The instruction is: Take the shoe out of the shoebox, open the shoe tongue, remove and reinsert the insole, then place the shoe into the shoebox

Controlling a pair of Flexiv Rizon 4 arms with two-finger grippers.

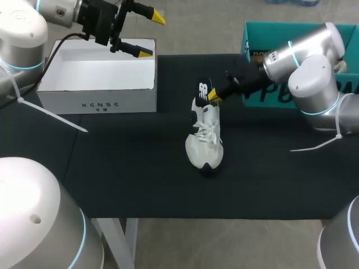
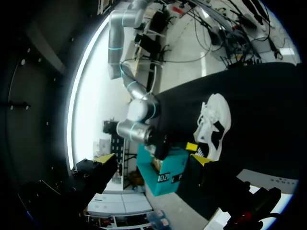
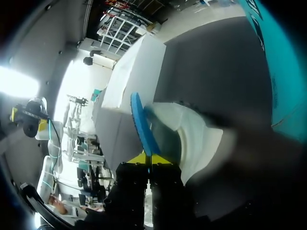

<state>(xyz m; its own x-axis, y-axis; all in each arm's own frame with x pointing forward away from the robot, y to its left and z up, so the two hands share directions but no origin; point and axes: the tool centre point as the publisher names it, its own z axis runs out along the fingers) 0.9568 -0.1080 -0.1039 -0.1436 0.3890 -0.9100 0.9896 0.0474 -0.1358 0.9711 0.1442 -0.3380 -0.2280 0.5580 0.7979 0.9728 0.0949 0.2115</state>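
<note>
- Head view shows the shoe lying near the middle of the dark desk. It is outside the shoebox, with its toe toward the near edge and its heel toward the far side.
- The shoe is white with dark patches along the sole and heel, and loose white laces run down its top.
- The insole stands up from the heel opening. Its dark face carries a pale mark, and its lower end meets the collar. Whether that end sits inside the shoe cannot be told.
- The right fingers are clenched on the insole's upper part, having come in from the desk's right side.
- Right wrist view shows what the head view cannot. The insole appears edge-on as a thin blue blade, pinched between the two yellow tips of the right fingers. The white shoe lies just ahead of them.
- The white shoebox sits open at the desk's far left, well apart from the shoe.
- The left fingers hang above the shoebox's far right corner, spread wide and gripping nothing.
- Left wrist view looks across the desk at the shoe, with the right arm behind it.
- A teal box stands at the far right.
</note>
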